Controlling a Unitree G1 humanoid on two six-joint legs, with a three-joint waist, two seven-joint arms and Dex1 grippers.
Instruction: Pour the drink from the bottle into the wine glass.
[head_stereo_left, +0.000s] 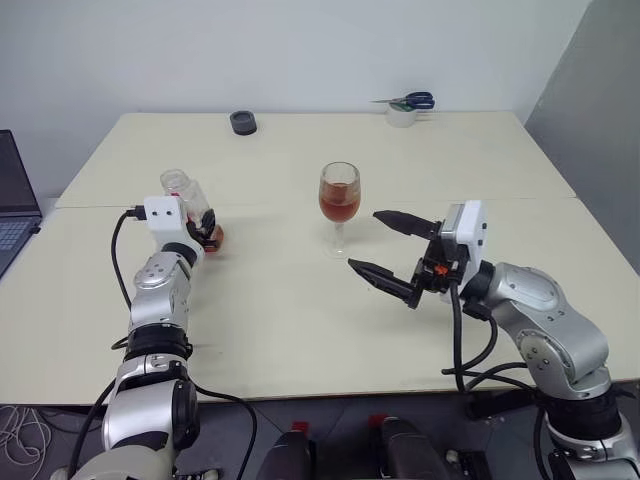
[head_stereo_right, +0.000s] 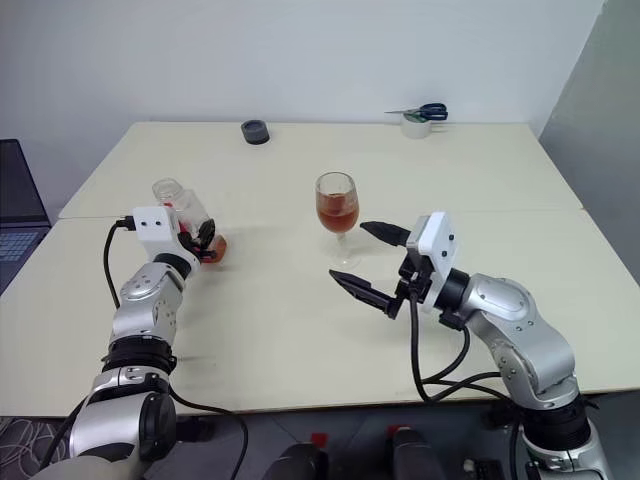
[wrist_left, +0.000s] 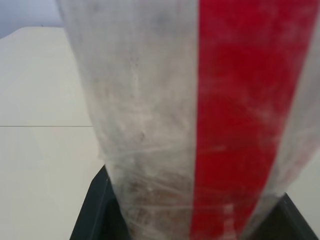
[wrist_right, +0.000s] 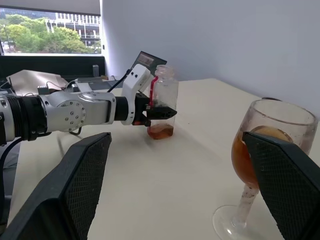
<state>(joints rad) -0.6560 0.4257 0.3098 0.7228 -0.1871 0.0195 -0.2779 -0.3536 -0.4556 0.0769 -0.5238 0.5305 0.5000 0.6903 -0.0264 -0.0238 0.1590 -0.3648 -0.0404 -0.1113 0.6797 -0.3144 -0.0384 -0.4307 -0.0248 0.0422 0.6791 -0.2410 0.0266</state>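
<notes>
Bottle (wrist_right: 161, 102) near-empty, light, thin plastic, crushable; gripped low by left gripper (head_stereo_left: 205, 232) fingers. Right gripper (head_stereo_left: 392, 254) fingers spread, empty. Wine glass (head_stereo_left: 339, 205) fragile, top-heavy.

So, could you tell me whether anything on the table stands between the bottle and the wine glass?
Nothing visible does. The bottle, in the left pincer, is tilted just above the table, apart from the wine glass, with bare tabletop between them. The open right pincer hangs on the glass's other side.

The bottle (head_stereo_left: 190, 205) is held tilted just above the table (head_stereo_left: 300, 330), well left of the wine glass (head_stereo_left: 339, 205)
</notes>
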